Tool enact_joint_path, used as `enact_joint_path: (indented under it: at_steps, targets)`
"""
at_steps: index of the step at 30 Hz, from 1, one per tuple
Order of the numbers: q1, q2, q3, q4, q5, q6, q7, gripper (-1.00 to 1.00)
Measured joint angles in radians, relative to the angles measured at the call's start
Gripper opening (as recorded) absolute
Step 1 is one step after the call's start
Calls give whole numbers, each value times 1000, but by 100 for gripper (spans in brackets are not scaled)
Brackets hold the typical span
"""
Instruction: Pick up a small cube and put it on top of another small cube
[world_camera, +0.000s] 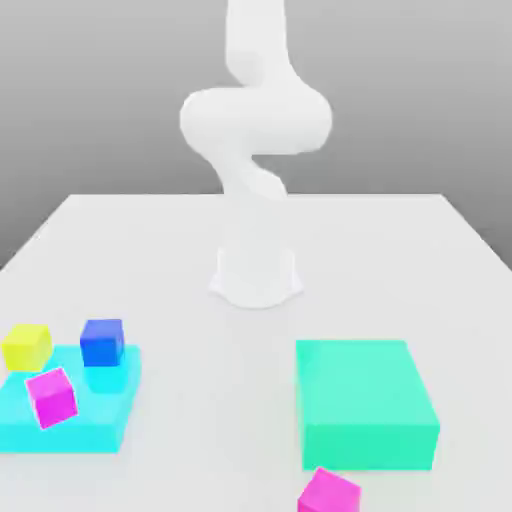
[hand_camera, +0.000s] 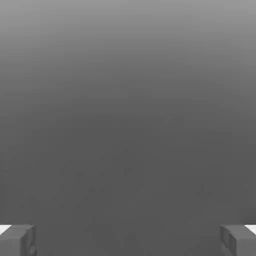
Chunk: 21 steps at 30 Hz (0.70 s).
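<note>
While one magenta cube (world_camera: 52, 398) sits tilted on the cyan slab (world_camera: 62, 432) at the exterior view's lower left, its twin, the other magenta cube (world_camera: 329, 493), lies at the bottom edge, just beside the green block (world_camera: 366, 397). The gripper (hand_camera: 128, 241) is spread wide and empty. Going for the slab's cube, it could knock the nearby yellow cube (world_camera: 27, 347) or blue cube (world_camera: 102, 343); the green block may obstruct the other, and skewed angles could spoil the grasp or topple the stack.
</note>
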Motion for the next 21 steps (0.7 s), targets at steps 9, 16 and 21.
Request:
enact_joint_path:
  at_steps: [9,16,21]
  targets:
    - [-89,332,127,-12,-77,101,260,0]
    - [-122,587,191,-20,-151,176,469,0]
    - [-108,767,198,-27,-186,232,607,0]
